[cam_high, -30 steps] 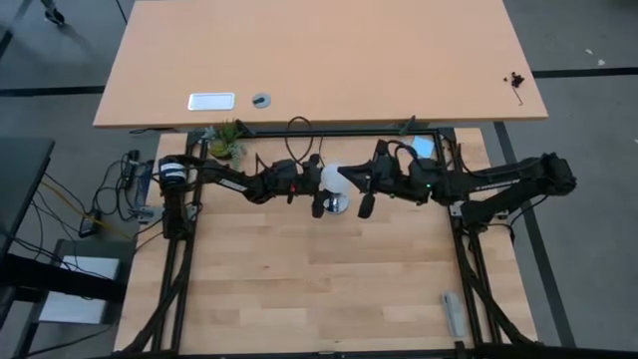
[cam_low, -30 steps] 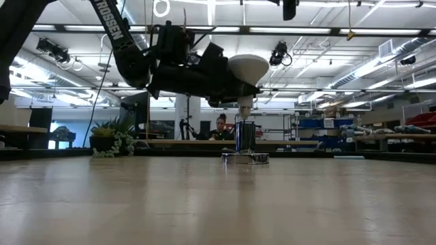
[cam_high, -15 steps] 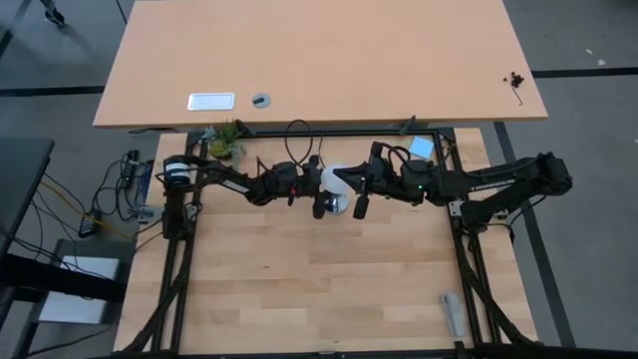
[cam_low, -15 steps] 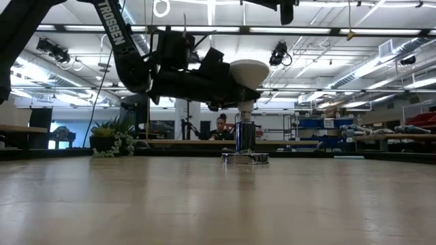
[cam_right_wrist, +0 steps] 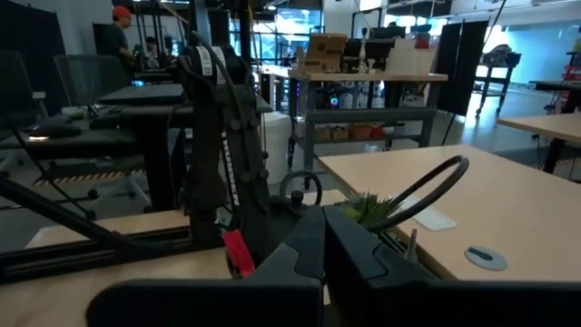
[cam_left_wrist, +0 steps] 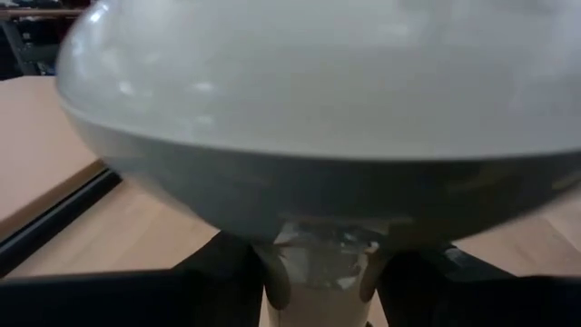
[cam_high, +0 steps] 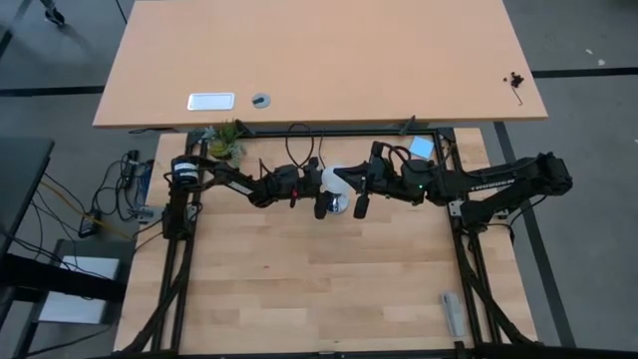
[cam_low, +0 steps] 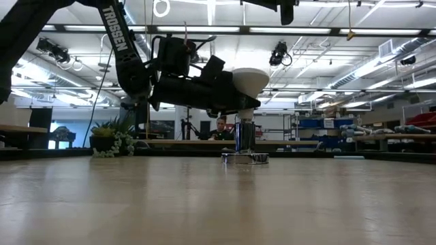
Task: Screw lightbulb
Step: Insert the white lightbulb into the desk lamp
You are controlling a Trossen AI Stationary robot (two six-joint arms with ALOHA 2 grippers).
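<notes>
The wooden table (cam_high: 299,279) carried both arms meeting near its far middle. The left gripper (cam_high: 321,192) pinched the lightbulb (cam_high: 336,180), globe up, directly above the socket (cam_low: 244,157); the low view showed the base (cam_low: 245,122) over it, contact unclear. The right gripper (cam_high: 361,191), fingers pressed together, hung above the bulb. The globe (cam_left_wrist: 318,109) filled the left wrist view, hiding the socket.
</notes>
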